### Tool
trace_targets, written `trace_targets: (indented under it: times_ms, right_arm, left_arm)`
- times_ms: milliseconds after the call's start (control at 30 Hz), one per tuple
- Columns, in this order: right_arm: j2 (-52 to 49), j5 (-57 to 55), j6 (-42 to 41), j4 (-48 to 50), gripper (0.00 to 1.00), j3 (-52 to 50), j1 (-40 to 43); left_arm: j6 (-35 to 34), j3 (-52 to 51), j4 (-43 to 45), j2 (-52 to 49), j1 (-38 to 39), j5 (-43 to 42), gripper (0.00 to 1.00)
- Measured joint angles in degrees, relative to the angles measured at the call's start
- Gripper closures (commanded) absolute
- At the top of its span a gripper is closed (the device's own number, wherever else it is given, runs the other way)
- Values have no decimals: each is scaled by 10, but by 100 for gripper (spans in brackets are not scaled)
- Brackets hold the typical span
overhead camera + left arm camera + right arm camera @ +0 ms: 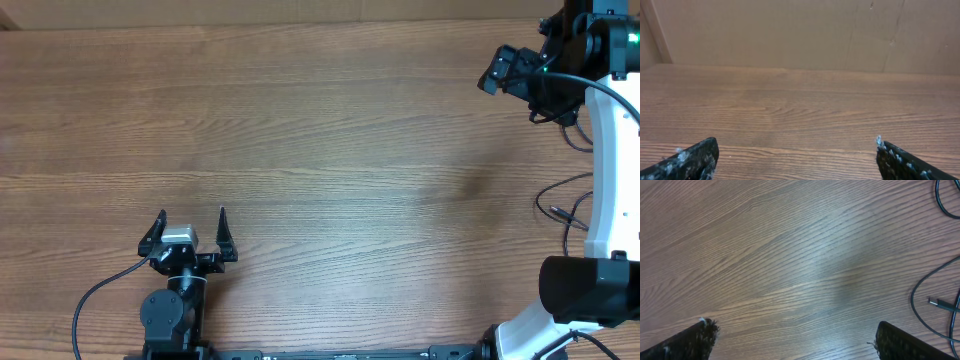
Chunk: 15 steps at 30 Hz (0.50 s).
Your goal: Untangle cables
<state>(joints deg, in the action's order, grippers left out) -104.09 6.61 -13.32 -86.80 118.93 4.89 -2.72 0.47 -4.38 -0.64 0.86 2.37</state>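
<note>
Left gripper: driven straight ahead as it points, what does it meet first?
Way looks free: the left gripper points across bare table. First in line would likely be the beige back panel at the far edge, though depth is unclear.

The table (pixel 320 120) is brown with wood grain. The cables (pixel 912 299) are dark; the left gripper (pixel 192 212) is black, flecked white.

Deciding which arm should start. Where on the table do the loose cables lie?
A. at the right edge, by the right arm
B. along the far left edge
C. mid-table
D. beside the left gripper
A: the cable loops at the right edge of the table, beside the right arm.
</note>
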Motion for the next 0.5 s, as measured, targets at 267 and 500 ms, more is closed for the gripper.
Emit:
trace_targets:
  times_ms: [267, 500]
  right_arm:
    - [0, 0, 0, 0, 0, 0, 0]
    - [0, 0, 0, 0, 0, 0, 0]
  left_arm:
    - [0, 0, 0, 0, 0, 0, 1]
    - [0, 0, 0, 0, 0, 0, 0]
